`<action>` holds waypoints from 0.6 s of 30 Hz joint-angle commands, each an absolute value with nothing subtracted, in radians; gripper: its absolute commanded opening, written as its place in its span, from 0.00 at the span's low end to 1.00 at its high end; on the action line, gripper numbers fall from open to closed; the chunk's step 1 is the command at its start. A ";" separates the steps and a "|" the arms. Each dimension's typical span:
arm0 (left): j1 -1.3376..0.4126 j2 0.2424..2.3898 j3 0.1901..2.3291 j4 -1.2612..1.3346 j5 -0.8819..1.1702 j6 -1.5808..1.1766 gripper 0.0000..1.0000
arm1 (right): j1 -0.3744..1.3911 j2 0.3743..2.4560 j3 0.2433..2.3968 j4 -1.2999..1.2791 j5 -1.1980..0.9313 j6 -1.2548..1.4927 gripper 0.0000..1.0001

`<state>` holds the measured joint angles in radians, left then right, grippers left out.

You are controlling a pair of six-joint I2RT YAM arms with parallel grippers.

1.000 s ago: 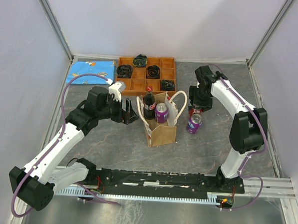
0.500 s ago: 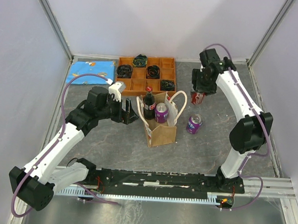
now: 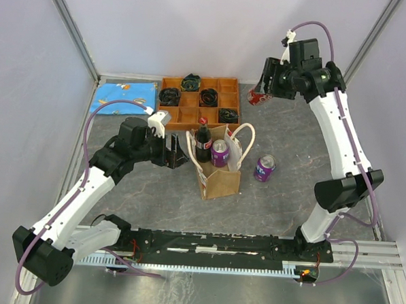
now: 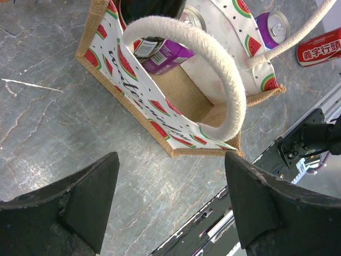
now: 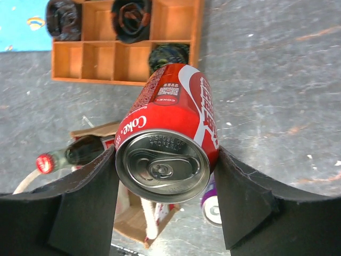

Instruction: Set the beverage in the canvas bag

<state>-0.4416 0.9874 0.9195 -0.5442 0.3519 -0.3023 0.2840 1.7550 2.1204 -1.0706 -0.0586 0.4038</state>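
Observation:
The canvas bag [image 3: 220, 181] stands upright mid-table with white loop handles [image 4: 213, 69] and watermelon print. Inside it are a dark cola bottle [image 3: 202, 140] and a purple can [image 3: 220, 153]. My right gripper [image 3: 264, 94] is raised high over the back right of the table, shut on a red Coke can [image 5: 170, 138] lying sideways between its fingers, with the can's top towards the wrist camera. Far below the can, the bag [image 5: 133, 213] shows in the right wrist view. My left gripper [image 3: 179, 153] hangs open and empty just left of the bag [image 4: 160, 114].
A second purple can [image 3: 264, 167] stands on the table right of the bag. A wooden compartment tray [image 3: 184, 115] holding dark bundles sits behind the bag. A blue patterned cloth [image 3: 124, 97] lies at the back left. Walls close in three sides.
My right arm has lifted the red can off the table beside the bag, carrying it up and towards the back. The left arm has stayed still.

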 commanded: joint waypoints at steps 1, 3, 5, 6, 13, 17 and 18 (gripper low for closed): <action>-0.434 0.974 0.927 -0.513 0.385 -0.282 0.86 | 0.356 1.681 2.177 -0.958 -0.178 0.452 0.00; -0.436 0.976 0.925 -0.514 0.386 -0.282 0.86 | 0.406 1.668 2.175 -0.970 -0.176 0.452 0.00; -0.435 0.976 0.925 -0.513 0.388 -0.284 0.86 | 0.466 1.656 2.172 -0.983 -0.155 0.448 0.00; -0.435 0.976 0.924 -0.513 0.387 -0.284 0.86 | 0.496 1.652 2.167 -0.993 -0.137 0.447 0.00; -0.436 0.970 0.918 -0.516 0.388 -0.285 0.86 | 0.655 1.599 2.028 -0.993 -0.087 0.490 0.00; -0.435 0.968 0.914 -0.517 0.388 -0.287 0.86 | 0.714 1.552 1.921 -0.983 -0.066 0.512 0.00; -0.435 0.969 0.912 -0.517 0.389 -0.287 0.86 | 0.726 1.544 1.900 -0.983 -0.060 0.516 0.00</action>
